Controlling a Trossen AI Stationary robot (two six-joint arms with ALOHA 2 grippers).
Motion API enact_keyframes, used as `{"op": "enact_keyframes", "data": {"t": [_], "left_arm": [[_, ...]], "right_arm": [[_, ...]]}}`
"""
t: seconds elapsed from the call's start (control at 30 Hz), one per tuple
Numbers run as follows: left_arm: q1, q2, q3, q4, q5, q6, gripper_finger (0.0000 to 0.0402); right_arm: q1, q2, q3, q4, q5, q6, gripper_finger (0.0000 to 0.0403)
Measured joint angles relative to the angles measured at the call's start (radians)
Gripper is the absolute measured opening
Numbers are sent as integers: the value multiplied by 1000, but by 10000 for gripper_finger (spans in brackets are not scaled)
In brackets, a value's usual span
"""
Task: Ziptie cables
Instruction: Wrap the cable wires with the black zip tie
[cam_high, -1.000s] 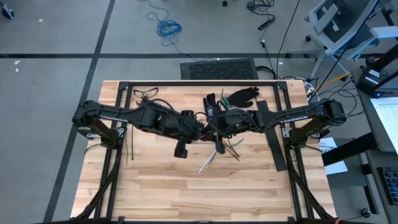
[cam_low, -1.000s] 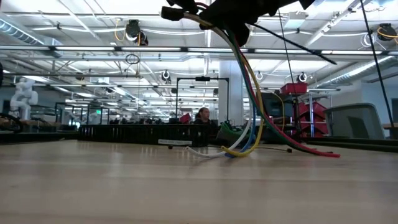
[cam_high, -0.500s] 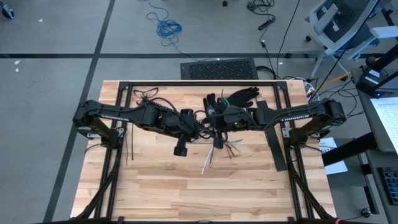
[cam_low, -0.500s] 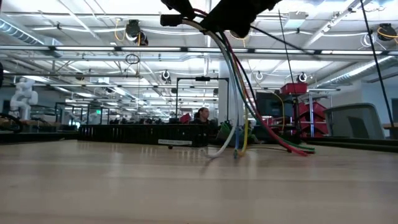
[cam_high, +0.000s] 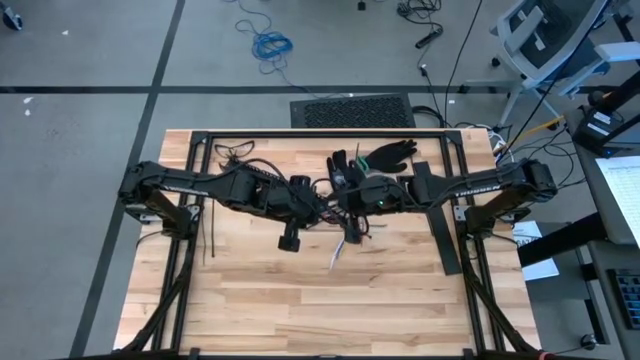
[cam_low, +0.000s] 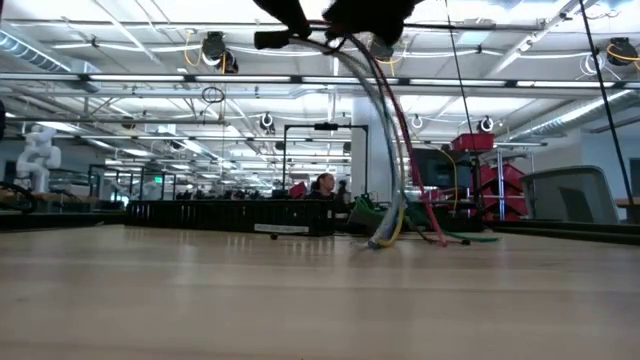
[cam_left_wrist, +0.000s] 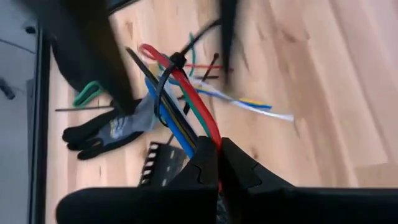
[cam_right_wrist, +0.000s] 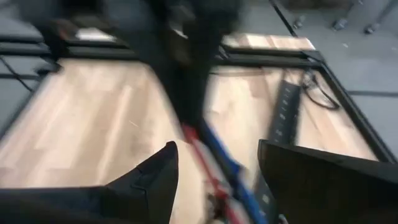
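Note:
The cables, red, blue, green, white and yellow wires, hang in a bundle from my left gripper, which is shut on them above the table's middle. A dark ziptie is looped round the bundle. The free ends rest on the wood. My right gripper is open; its fingers stand on either side of the red and blue wires, close to the left gripper. Whether it touches them, I cannot tell. More zipties lie near the left edge. My left gripper pinches the bundle between its two fingers near one end, coming steeply down from the table's left. The wires run on past the fingertips through the ziptie loop, then hang down. Only their free ends lie on the table.
A black glove lies near the far edge, with a green loop beside it. The long black slotted rail lies on the right. Loose dark cords sit at the far left. A person shows in the room beyond.
The bundle is still held at about the same height. Its hanging ends, spread out over the table a second ago, have drawn in under the grippers and now only just reach the wood. My right gripper has opened wider and turned a little.

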Motion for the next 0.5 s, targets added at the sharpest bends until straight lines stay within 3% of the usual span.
{"op": "enact_keyframes", "data": {"t": [0.23, 0.5], "left_arm": [[-6, -6, 0, -73, -69, 31, 1], [-38, -2, 37, -256, -86, 275, 1]], "right_arm": [[27, -3, 1, 14, -11, 65, 212], [28, -2, -1, 9, -11, 65, 212]]}}
